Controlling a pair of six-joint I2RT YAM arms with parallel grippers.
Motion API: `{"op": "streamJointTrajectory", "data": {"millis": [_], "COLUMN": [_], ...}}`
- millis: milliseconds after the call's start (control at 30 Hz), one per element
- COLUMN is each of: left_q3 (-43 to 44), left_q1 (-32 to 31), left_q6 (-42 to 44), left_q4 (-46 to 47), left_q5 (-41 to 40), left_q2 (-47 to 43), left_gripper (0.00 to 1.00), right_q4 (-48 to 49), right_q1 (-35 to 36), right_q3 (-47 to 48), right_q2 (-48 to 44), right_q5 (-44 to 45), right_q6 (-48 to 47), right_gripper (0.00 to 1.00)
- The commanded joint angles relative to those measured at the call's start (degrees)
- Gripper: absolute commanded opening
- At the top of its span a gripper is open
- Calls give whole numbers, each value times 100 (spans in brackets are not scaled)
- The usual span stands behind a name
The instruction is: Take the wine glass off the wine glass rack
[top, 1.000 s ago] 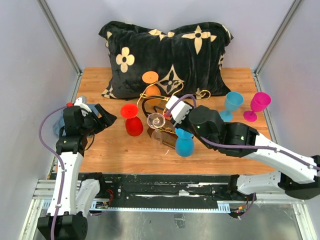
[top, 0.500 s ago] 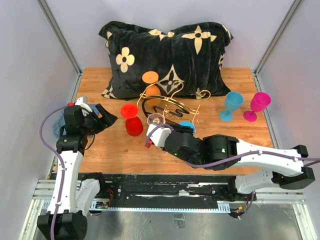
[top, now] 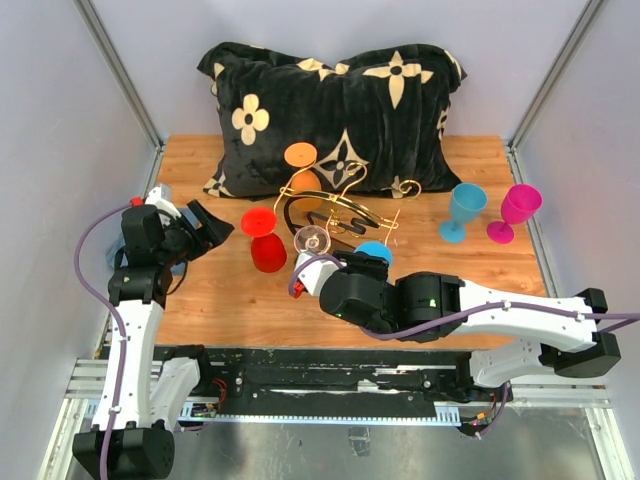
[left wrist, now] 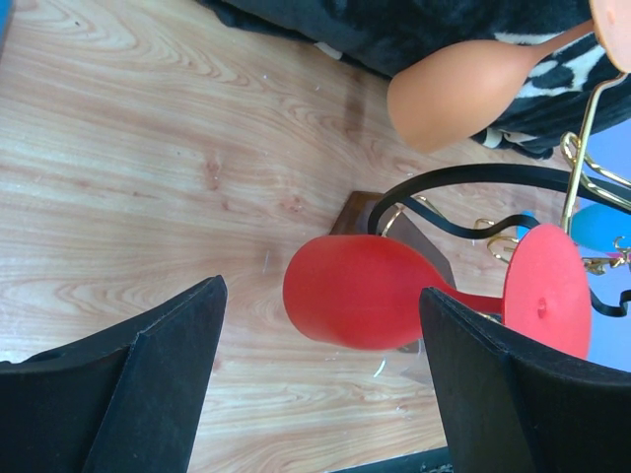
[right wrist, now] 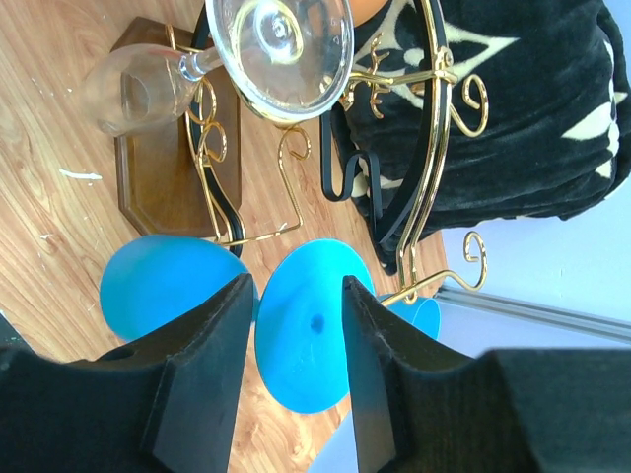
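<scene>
The gold wire wine glass rack (top: 335, 205) stands mid-table on its dark brown base (right wrist: 163, 168), with black curved rails (right wrist: 414, 158). Hanging upside down on it are an orange glass (top: 300, 155), a red glass (top: 265, 242), a clear glass (top: 312, 240) and a blue glass (top: 372, 252). My right gripper (right wrist: 296, 335) is open at the rack's front. The blue glass's round foot (right wrist: 311, 330) shows in the gap just beyond its fingers, and the bowl (right wrist: 158, 286) is to the left. My left gripper (left wrist: 320, 384) is open left of the red glass (left wrist: 365, 291), apart from it.
A black pillow with cream flowers (top: 330, 100) lies behind the rack. A teal glass (top: 465, 208) and a magenta glass (top: 518, 210) stand upright at the right. Frame posts and grey walls close in both sides.
My right arm came down a little at the rack's front and now faces the blue glass's foot. The left gripper rose slightly.
</scene>
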Motion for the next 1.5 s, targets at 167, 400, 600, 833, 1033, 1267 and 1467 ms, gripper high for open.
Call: {"op": "streamJointTrajectory", "data": {"millis": [167,400,600,833,1033,1267,1467], "left_q3": [224,229,224,223,179,173,144], "left_q1": [14,10,11,15,10,11,12], "left_q6": [-119,-133,-118,-87,-139,-234,-234], "left_q4": [96,74,61,21,96,244,243], "left_q5": [175,198,181,193,243,385,430], "left_q2": [-31,-61,-96,-121,-176,-293,-276], "left_gripper": [85,85,85,85,85,85,85], "right_q4": [-339,-430,-421,127,-323,-753,-1604], "right_q1": [60,68,151,150,432,768,776], "right_q3": [-134,-39,79,-103,-11,42,-96], "right_q2": [20,145,255,6,-153,-116,-91], "right_q5": [659,925,1419,2160,1972,1784,2291], "right_q6": [219,205,120,-523,-149,298,1054], "right_gripper": [40,1,1,1,1,1,1]}}
